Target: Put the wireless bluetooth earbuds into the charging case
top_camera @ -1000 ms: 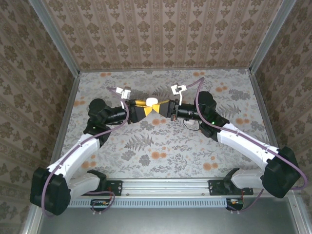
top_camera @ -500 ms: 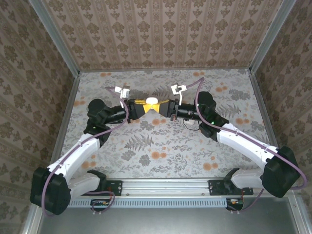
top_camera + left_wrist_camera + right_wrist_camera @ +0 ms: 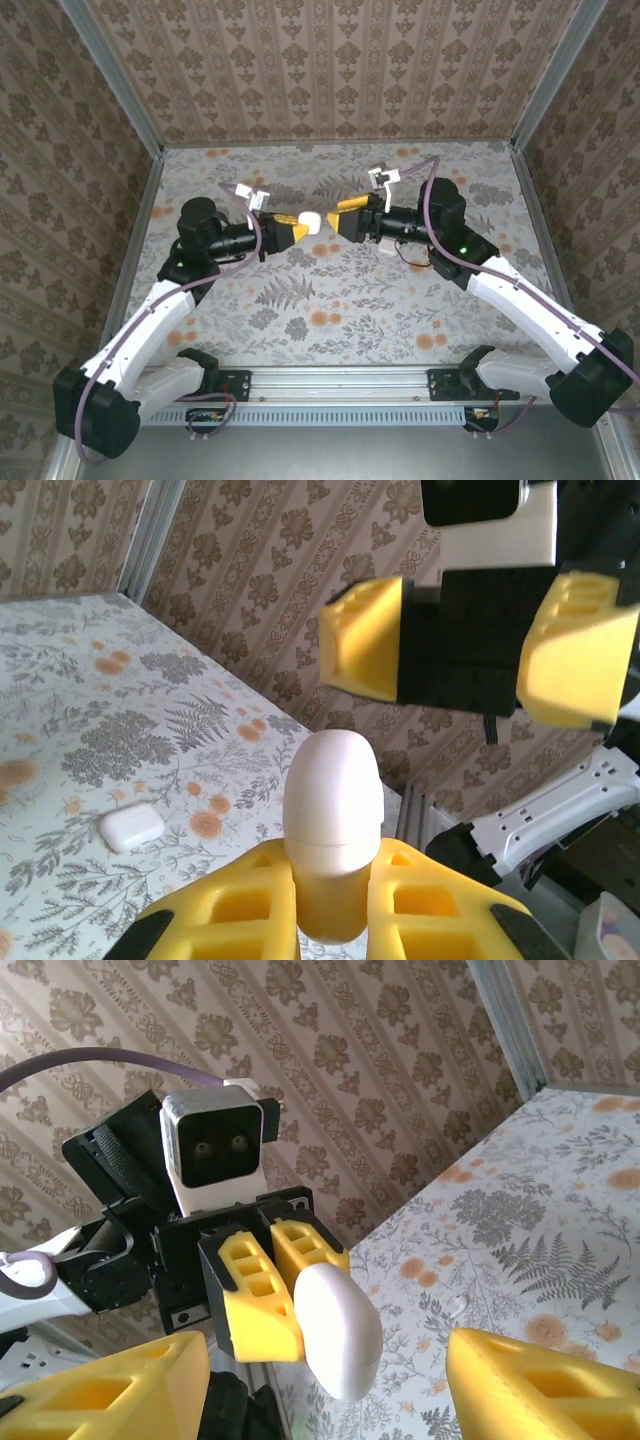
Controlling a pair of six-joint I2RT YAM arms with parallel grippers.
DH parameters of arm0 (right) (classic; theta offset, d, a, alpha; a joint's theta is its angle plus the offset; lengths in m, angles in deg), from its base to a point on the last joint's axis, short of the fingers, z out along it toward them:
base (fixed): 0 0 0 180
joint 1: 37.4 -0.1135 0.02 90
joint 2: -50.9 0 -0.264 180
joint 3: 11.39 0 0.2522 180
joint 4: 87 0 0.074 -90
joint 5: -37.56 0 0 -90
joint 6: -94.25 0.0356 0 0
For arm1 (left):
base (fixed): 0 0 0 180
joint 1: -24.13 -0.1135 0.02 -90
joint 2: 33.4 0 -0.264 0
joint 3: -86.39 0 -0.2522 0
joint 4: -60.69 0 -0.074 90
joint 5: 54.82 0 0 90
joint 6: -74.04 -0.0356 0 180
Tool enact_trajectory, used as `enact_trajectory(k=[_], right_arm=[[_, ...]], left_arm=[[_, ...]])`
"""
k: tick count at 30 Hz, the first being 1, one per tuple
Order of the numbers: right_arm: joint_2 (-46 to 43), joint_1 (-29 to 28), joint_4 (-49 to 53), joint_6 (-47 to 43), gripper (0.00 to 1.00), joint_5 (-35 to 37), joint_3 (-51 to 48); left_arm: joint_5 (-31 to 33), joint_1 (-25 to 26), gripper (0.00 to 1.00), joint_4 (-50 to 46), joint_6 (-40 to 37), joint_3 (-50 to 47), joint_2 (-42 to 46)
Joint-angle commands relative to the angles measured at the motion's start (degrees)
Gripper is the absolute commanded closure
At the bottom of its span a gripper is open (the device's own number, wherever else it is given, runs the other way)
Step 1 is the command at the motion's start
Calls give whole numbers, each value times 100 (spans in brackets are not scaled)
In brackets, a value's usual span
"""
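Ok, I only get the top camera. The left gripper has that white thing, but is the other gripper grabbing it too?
Observer: No. The left wrist camera shows the right gripper open, its yellow fingers wide apart and clear of the charging case.
Operator: Is the lid open?
Observer: It's closed. Up close there is just a thin seam running across the case. The left gripper pinches the part below that seam.
Operator: Is anything else white down there?
Observer: Yes, a small squarish white piece lies on the flowered table, apart from both grippers.
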Motion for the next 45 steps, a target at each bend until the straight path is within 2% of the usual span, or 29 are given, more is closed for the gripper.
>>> enact_trajectory(k=[1,7,15,30,40,45], right_arm=[[238,-189,785,-573,35,-281,283],[820,-652,1769,-1230,30,-36,929],[963,-613,1641,-1122,30,269,990],[1137,-306,1366,-554,32,33,1053],[1048,-128,1147,-166,33,-99,894],[829,-89,812,106,32,-158,694]], left_arm=[[25,10,100,-500,-660,63,280],[-70,15,100,-454,-929,-87,564],[-310,14,100,-174,-1146,-313,807],[-436,15,100,-120,-1204,-433,840],[97,21,100,-516,-1387,-467,1051],[344,-162,100,-839,-1407,-460,1223]])
